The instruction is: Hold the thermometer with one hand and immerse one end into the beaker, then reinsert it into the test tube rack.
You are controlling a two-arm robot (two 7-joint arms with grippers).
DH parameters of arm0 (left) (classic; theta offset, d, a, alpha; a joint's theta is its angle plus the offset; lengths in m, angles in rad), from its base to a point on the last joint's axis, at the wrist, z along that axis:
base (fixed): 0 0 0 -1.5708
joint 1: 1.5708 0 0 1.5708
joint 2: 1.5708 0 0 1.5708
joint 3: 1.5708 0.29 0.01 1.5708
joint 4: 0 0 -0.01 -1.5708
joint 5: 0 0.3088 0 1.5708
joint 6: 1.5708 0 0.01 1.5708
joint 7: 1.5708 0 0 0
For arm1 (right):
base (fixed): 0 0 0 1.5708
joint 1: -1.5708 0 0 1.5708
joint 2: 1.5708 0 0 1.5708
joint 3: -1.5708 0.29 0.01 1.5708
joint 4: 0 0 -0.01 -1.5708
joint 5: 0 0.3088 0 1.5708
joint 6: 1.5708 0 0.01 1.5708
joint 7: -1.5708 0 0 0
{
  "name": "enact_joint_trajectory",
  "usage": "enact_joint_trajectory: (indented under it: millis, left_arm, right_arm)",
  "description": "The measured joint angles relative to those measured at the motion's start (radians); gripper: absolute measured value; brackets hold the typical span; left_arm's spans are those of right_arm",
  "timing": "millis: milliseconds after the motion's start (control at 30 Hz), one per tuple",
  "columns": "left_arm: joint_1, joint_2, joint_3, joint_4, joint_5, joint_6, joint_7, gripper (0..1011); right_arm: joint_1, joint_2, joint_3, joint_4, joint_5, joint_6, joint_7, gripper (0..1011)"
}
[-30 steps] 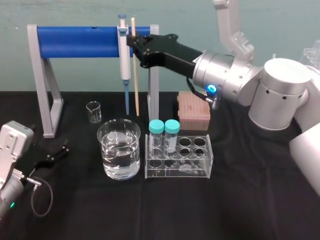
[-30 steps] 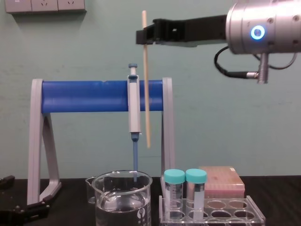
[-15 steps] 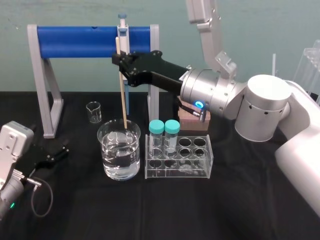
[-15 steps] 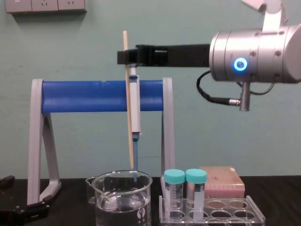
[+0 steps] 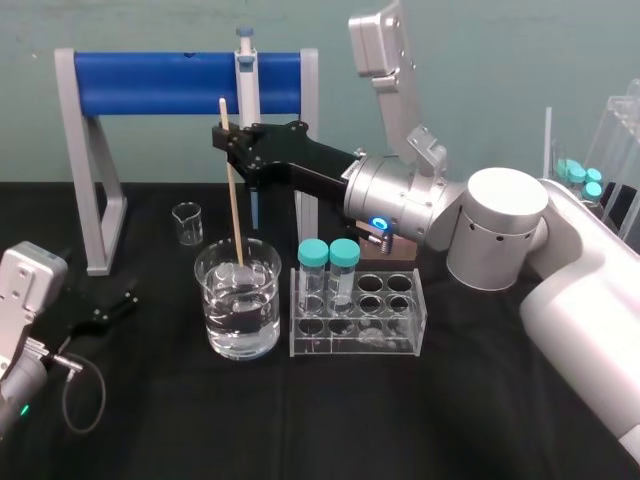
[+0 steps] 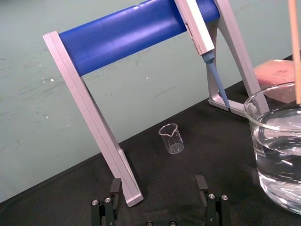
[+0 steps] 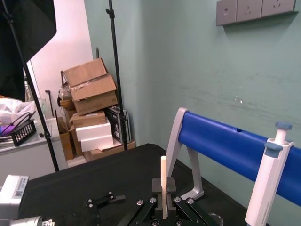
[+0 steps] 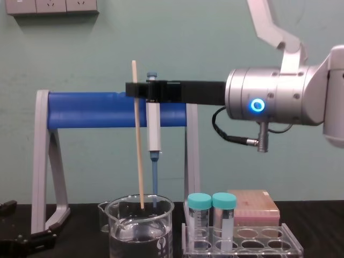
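The thermometer (image 5: 232,190), a thin pale rod, hangs nearly upright with my right gripper (image 5: 228,140) shut on its upper part. Its lower end is inside the mouth of the large water-filled beaker (image 5: 238,300). From the side, the thermometer (image 8: 138,145) ends just below the rim of the beaker (image 8: 141,228), seemingly above the water. The clear test tube rack (image 5: 358,318) stands right of the beaker. My left gripper (image 6: 157,188) rests open on the table at the left, holding nothing.
A blue-barred stand (image 5: 150,83) behind the beaker carries a hanging pipette (image 5: 246,100). A small glass beaker (image 5: 187,222) sits left of it. Two teal-capped tubes (image 5: 328,262) stand in the rack's left holes. A pinkish tip box (image 8: 251,207) sits behind the rack.
My right gripper has carried the thermometer left and down, from beside the pipette to above the large beaker. The rod's lower end now sits inside the beaker's mouth.
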Motion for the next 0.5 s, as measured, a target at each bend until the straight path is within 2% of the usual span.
enact_joint_trajectory:
  millis: [267,500]
  left_arm:
    - [0.000,0.000,0.000,0.000,0.000,0.000,0.000,1004]
    - [0.000,0.000,0.000,0.000,0.000,0.000,0.000,1004]
  right_arm:
    - [0.013,-0.026,-0.009,0.071,-0.023,-0.021,0.010,55]
    - [0.012,-0.037,-0.007,0.095,-0.032,-0.025,0.016,56]
